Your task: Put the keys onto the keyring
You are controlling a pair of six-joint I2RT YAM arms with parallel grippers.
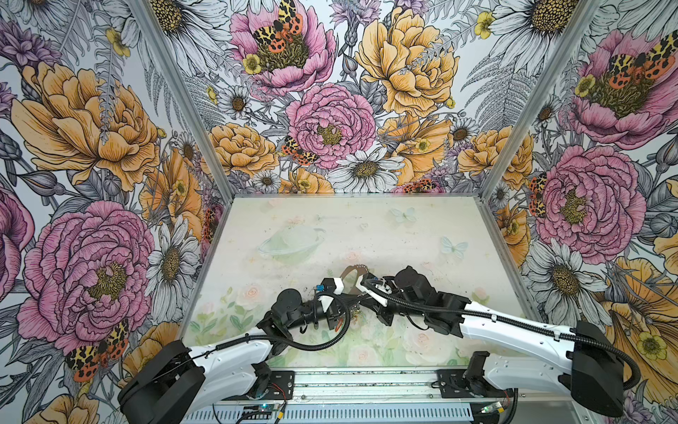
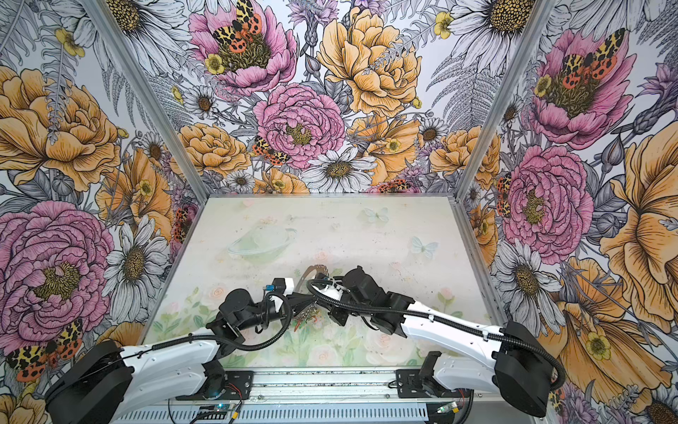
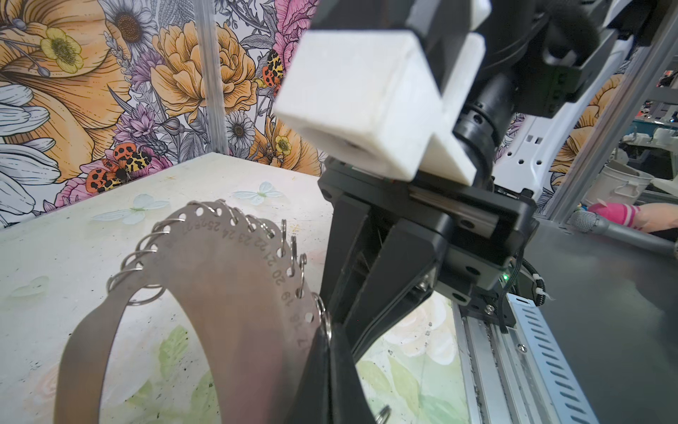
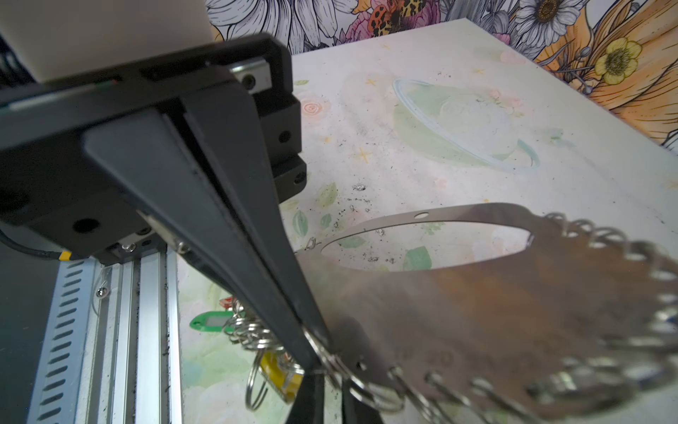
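Left wrist: keyring [image 3: 238, 301] in left gripper [image 3: 326, 352] (seemingly)

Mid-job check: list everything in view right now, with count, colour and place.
keyring: one, brownish-grey flat oval, held up off the table between both pincers.
wire rings: many, silver, along the keyring's edge.
key bunch: one, with green, yellow and red tags, hanging from the keyring below the pincers.
table: one, pale floral print, cell floor.
walls: three, bold floral print, around the table.
left pincer: one, black, shut on the keyring.
right pincer: one, black, tips together at the keyring's ringed edge.
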